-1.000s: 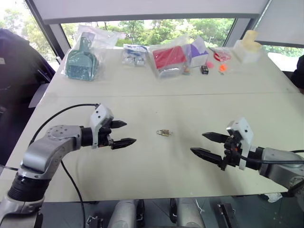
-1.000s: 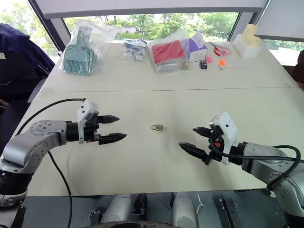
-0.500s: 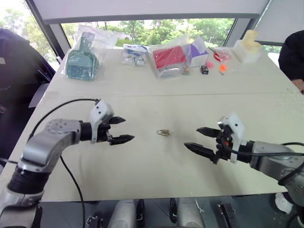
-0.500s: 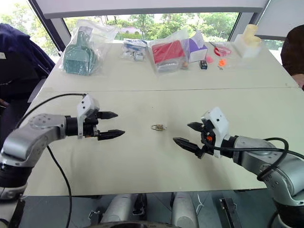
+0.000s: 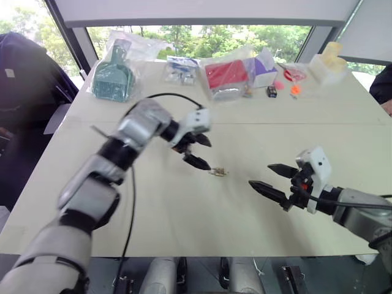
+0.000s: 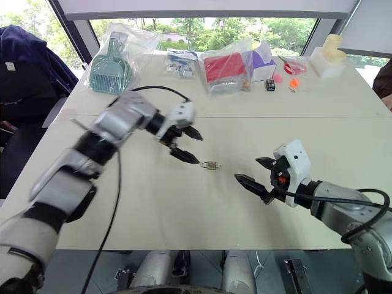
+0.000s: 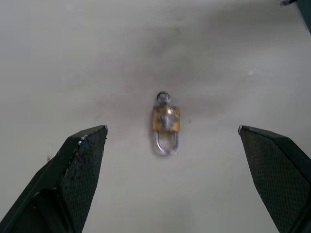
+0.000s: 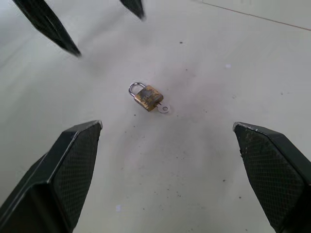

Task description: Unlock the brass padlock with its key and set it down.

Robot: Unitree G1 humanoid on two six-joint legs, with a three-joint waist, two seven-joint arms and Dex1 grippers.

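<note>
The brass padlock (image 5: 217,172) lies flat on the white table (image 5: 184,214) near its middle, its silver shackle shut. The key (image 8: 164,108) sticks out of the brass body, its round head resting on the table. My left gripper (image 5: 204,153) hovers open just left of and above the padlock, pointing down at it; in the left wrist view the padlock (image 7: 166,119) sits between the spread fingers (image 7: 82,160). My right gripper (image 5: 260,175) stands open and empty a short way to the right of the padlock, pointing toward it.
Along the table's far side lie plastic bags holding a green item (image 5: 113,76) and a red box (image 5: 226,76), a small black box (image 5: 272,92) and a pale container (image 5: 327,61). A dark jacket (image 5: 24,73) hangs at the left. A person's sleeve (image 5: 383,86) shows at the right edge.
My left arm has swung right and forward, tipping its open gripper down over the padlock. The right gripper has barely moved. The padlock has stayed where it was.
</note>
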